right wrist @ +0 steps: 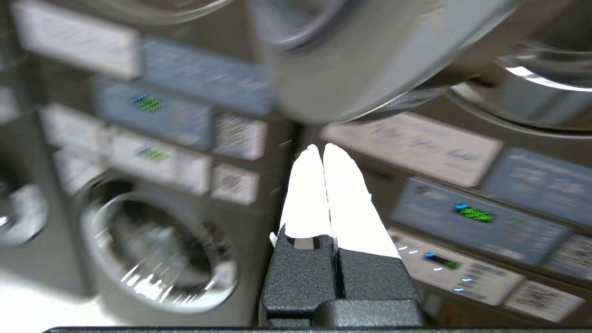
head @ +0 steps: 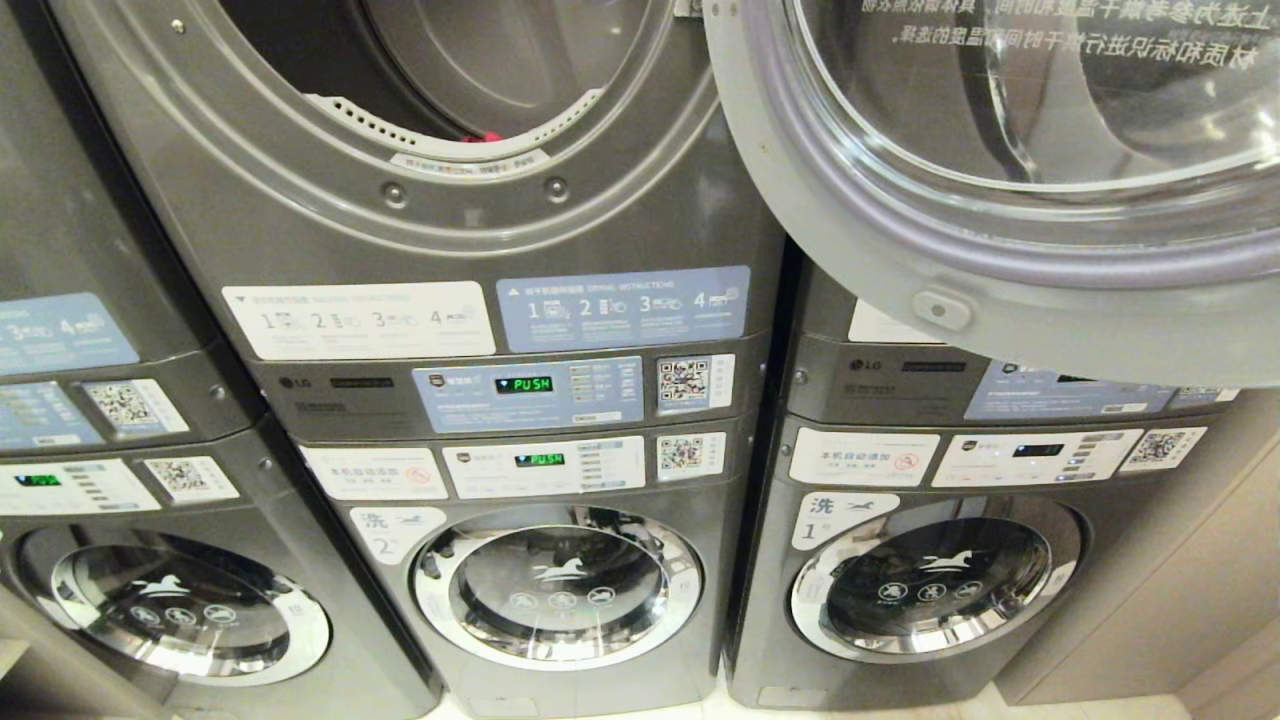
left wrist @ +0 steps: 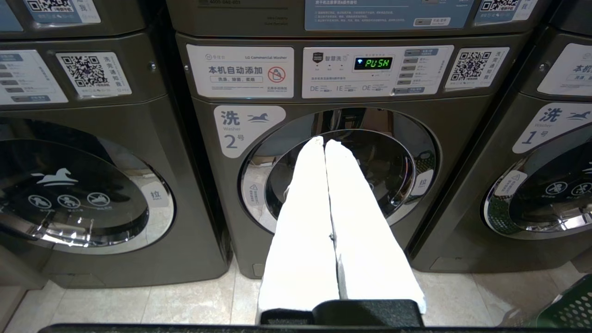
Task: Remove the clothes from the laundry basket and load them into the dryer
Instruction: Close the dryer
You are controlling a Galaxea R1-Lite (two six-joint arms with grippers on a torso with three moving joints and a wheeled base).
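The dryer [head: 470, 200] fills the top of the head view, its round door [head: 1000, 200] swung open to the right. A small bit of red clothes [head: 490, 136] shows at the drum's lower lip. Neither gripper appears in the head view. My left gripper [left wrist: 324, 141] is shut and empty, its white fingers [left wrist: 305, 222] pressed together, low in front of washer number 2 [left wrist: 342, 171]. A corner of the dark green laundry basket [left wrist: 573, 311] shows on the floor beside it. My right gripper [right wrist: 322, 147] is shut with nothing in it, below the open dryer door [right wrist: 370, 64].
Stacked grey machines stand in a row, with washer doors [head: 560, 585] shut below the dryers. Control panels [head: 530, 392] show green PUSH displays. Pale floor tiles [left wrist: 138, 300] run along the machines' feet. A beige wall [head: 1180, 600] is at the right.
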